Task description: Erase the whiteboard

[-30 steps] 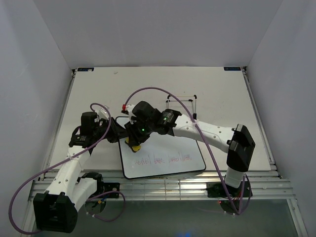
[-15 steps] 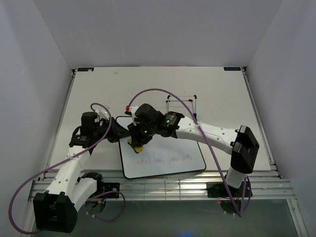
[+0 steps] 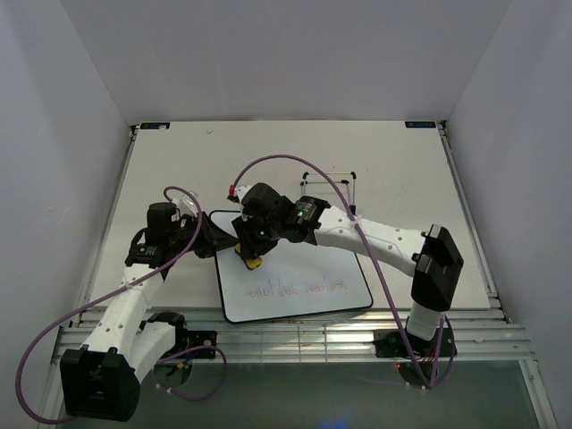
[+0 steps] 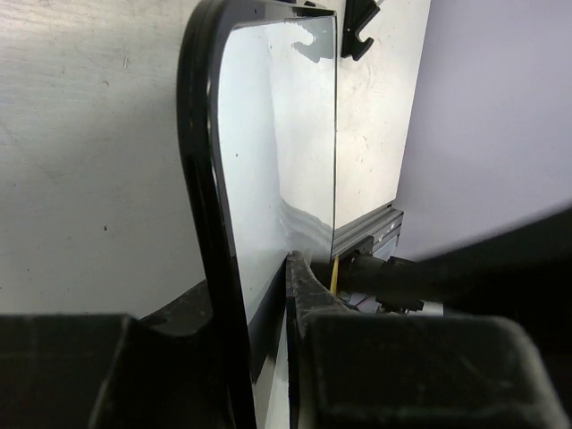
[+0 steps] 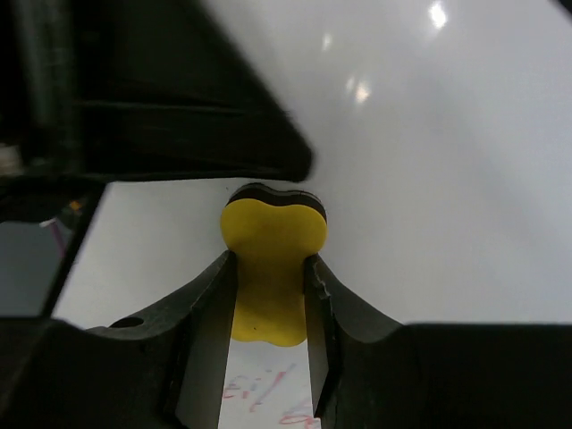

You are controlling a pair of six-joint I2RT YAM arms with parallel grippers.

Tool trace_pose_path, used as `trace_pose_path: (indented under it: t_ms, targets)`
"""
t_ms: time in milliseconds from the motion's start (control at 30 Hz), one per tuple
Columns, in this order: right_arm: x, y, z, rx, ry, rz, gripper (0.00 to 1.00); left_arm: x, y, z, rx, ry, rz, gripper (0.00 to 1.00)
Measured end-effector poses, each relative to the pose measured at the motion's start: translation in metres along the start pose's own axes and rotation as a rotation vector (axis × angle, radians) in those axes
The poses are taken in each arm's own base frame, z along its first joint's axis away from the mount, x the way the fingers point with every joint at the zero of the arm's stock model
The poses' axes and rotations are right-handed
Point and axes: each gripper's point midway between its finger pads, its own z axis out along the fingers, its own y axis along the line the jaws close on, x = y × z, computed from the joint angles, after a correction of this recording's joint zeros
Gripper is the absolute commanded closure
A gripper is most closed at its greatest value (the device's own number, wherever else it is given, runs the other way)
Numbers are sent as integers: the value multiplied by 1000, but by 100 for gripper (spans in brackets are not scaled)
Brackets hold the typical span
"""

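The whiteboard (image 3: pixel 304 277) is held raised above the table, white with a thin black frame and one row of red handwriting (image 3: pixel 295 289) near its front edge. My left gripper (image 3: pixel 212 243) is shut on the board's left edge; in the left wrist view (image 4: pixel 259 304) the black frame (image 4: pixel 201 161) runs between its fingers. My right gripper (image 3: pixel 251 253) is shut on the yellow eraser (image 3: pixel 253 262) and holds it against the board's upper left area, above the writing. In the right wrist view the eraser (image 5: pixel 271 268) sits between the fingers, with red writing (image 5: pixel 259 393) just below it.
A thin wire easel stand (image 3: pixel 329 188) stands on the table behind the board. The table's front rail (image 3: pixel 295 335) runs just below the board. White walls enclose the table on three sides.
My right gripper with the eraser has shifted slightly up and back on the board's upper left area. The left gripper and the board have not moved.
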Motion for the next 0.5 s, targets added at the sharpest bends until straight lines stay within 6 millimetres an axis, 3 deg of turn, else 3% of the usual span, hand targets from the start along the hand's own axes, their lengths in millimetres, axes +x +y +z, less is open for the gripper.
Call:
trace_pose_path:
  t_ms: [133, 200, 333, 500]
  targets:
    - [5, 57, -4, -201, -13, -62, 75, 0, 1, 0, -4, 0, -3, 100]
    - [13, 70, -10, -263, -21, -83, 75, 0, 1, 0, -4, 0, -2, 100]
    - [41, 57, -19, -259, -22, -88, 75, -1, 0, 0, -2, -4, 2, 100]
    - [78, 5, -27, -155, -26, -29, 75, -1, 1, 0, -4, -8, 7, 100]
